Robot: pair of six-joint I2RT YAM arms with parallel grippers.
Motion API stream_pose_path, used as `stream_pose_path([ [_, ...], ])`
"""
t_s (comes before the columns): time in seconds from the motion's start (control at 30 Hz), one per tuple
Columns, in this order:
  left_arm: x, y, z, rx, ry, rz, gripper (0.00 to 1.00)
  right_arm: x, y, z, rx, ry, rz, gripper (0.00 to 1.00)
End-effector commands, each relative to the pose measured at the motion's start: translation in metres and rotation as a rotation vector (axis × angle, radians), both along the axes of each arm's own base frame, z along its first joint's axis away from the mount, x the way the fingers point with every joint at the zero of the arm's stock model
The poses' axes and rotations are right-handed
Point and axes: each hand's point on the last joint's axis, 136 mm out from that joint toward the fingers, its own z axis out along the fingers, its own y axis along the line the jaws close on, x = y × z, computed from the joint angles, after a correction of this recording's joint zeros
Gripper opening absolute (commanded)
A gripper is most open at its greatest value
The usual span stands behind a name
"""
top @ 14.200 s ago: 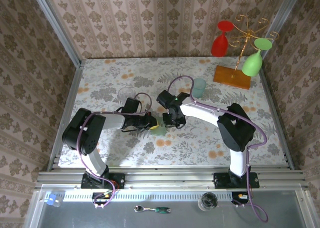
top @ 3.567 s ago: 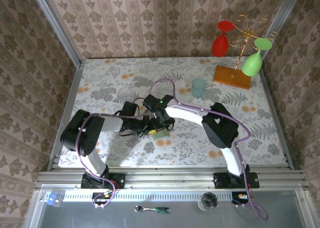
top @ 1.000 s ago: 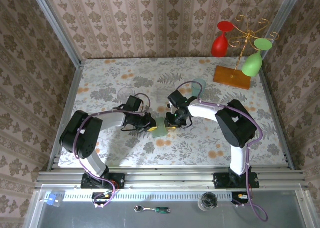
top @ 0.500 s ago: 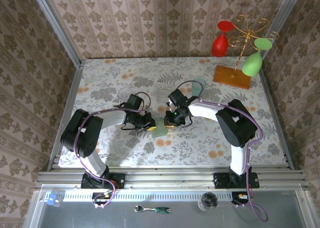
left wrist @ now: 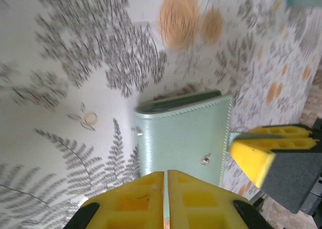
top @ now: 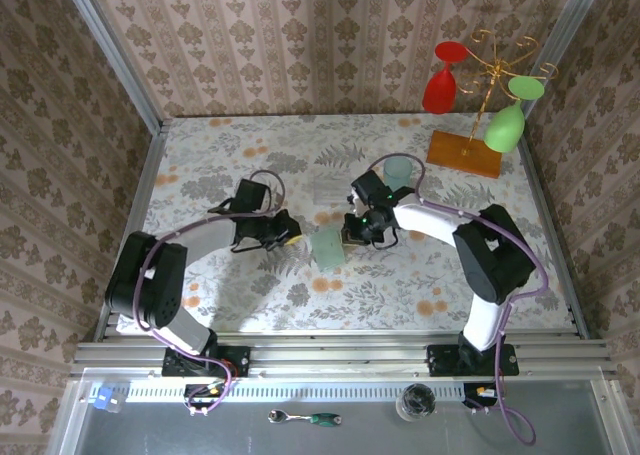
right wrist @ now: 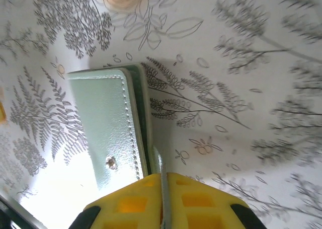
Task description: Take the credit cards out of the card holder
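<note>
Look for the card holder (top: 327, 245) about the middle of the table (top: 430, 295), a little toward the near edge and well apart from every corner. Folded shut and lying flat, stitched face up, with a small snap stud (right wrist: 109, 162) on that face.

Find the right gripper (right wrist: 162, 181) at the side turned toward the right edge of the table, jaws closed on what looks like a thin lip of the lower flap. Find the left gripper (left wrist: 165, 178) just beside the opposite side, jaws slightly open; not pinching anything.

Expect a light, thin thing, soft and leather-like, bending easily at its crease and probably sliding easily over the smooth printed table. Do not count on its weight to keep it down while pulling a card. Better to pin one flap flat and lift the other at its free edge, away from the stud.

Expect the credit cards, judged to be inside the fold, to be stiff, slick and very thin. Take each by an exposed short edge, pinching across both faces, and draw along the pocket, not upward. Beware of slipping and of dragging the whole holder along.
</note>
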Motion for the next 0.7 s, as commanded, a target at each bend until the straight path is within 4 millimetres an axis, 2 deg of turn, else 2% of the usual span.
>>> stream_pose_path([
  [0.0,0.008,0.01,0.008,-0.029,-0.038,0.039,0.11,-0.006,-0.019,0.013,-0.056,-0.022,0.007,0.02],
  [0.17,0.015,0.017,0.01,-0.035,-0.056,0.059,0.11,-0.006,-0.028,0.026,-0.084,-0.041,-0.006,0.02],
  [0.33,0.022,0.019,0.011,-0.047,-0.066,0.065,0.12,0.001,-0.026,0.038,-0.08,-0.062,-0.018,0.02],
  [0.5,0.024,0.022,0.012,-0.053,-0.071,0.066,0.12,0.005,-0.015,0.045,-0.062,-0.071,-0.034,0.02],
  [0.67,0.022,0.026,0.012,-0.076,-0.067,0.062,0.11,0.007,0.006,0.052,-0.047,-0.074,-0.015,0.02],
])
